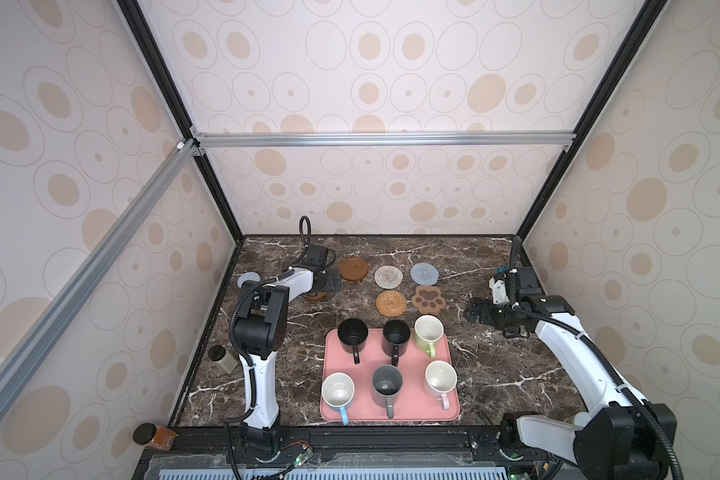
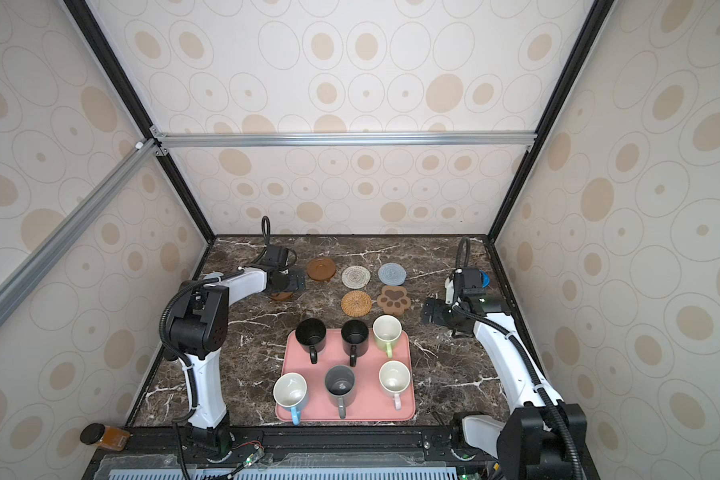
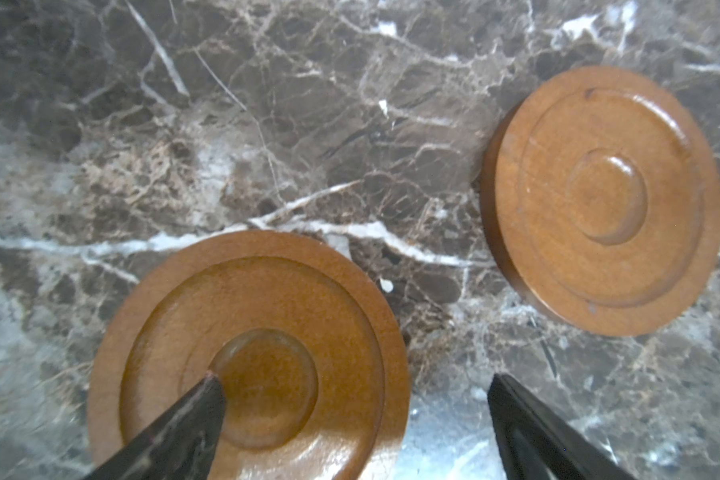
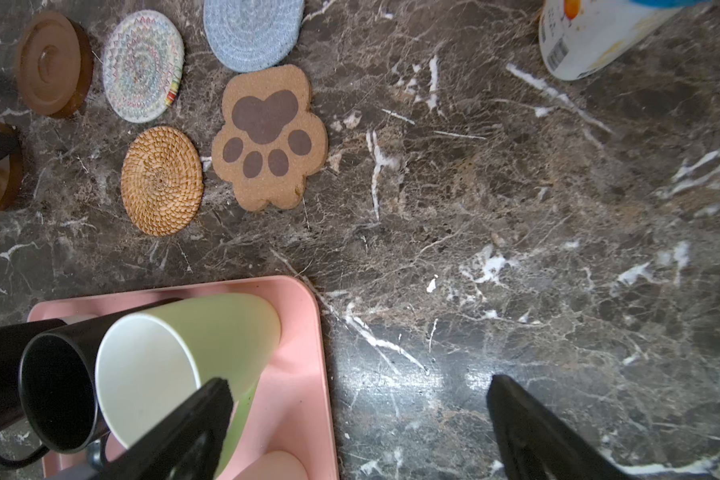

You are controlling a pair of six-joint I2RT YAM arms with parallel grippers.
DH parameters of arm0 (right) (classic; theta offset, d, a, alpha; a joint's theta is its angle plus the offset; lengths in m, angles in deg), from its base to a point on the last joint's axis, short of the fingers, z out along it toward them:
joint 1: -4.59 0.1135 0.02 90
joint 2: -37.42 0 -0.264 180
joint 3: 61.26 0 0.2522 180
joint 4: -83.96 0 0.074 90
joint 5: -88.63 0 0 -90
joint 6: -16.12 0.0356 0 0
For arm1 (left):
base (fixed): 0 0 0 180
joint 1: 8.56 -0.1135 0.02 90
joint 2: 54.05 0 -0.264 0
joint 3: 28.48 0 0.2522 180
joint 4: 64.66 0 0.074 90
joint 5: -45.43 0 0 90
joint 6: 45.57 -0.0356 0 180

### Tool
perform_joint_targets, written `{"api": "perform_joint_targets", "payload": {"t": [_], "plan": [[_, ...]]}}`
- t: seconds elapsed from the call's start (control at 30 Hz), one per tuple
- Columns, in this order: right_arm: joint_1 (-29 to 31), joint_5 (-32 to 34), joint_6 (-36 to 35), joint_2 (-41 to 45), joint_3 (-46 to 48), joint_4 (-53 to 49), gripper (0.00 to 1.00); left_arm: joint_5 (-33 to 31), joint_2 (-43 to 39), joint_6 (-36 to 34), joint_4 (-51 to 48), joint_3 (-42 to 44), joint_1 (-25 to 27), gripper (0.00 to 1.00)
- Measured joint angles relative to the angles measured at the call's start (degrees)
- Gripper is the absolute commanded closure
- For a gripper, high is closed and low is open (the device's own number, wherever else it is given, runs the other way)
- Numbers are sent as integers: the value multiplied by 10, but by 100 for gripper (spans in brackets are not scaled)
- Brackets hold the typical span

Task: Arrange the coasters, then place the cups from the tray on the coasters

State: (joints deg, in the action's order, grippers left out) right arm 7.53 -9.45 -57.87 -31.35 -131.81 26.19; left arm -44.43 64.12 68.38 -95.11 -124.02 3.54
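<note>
**Coaster-arranging stage, all cups still on the tray.** The pink tray [image 1: 412,409] lies on the marble surface [image 1: 495,365] and serves as the reference.

Six cups stand on it in two rows of three. In the far row are two black cups [image 1: 352,334] [image 1: 396,334] and the light green cup [image 1: 428,330]. In the near row are the white cup with blue handle [image 1: 337,394], the grey cup [image 1: 386,384] and the white cup with pink handle [image 1: 440,378].

Beyond the tray's far edge the coasters form a matching grid, probably so that each cup travels straight ahead. The row farther from the tray holds a wooden disc [image 1: 353,270], the cream woven coaster [image 1: 388,276] and the grey-blue coaster [image 1: 424,273]. The nearer row holds the rattan coaster [image 1: 391,303] and the paw coaster [image 1: 429,299].

The second wooden disc [image 3: 308,299] lies beyond the tray's far left corner, offset outward from its column, so its alignment looks unfinished.

The left jaws are released and hold nothing. They hang over this disc, one tip above its central dimple and the other past its rim, a stance suited to pinching the edge. Contact cannot be judged.

The right jaws, likewise spread and empty, wait over bare surface off the tray's far right corner, close to the light green cup.
</note>
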Motion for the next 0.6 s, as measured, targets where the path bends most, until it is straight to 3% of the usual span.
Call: {"api": "perform_joint_targets", "payload": {"t": [0.37, 0.6], "plan": [[0, 4, 0, 18, -1, -2, 0, 24, 8, -7, -44, -155, 36, 0], [0, 4, 0, 31, 5, -2, 0, 53, 97, -7, -56, -289, 80, 0]]}}
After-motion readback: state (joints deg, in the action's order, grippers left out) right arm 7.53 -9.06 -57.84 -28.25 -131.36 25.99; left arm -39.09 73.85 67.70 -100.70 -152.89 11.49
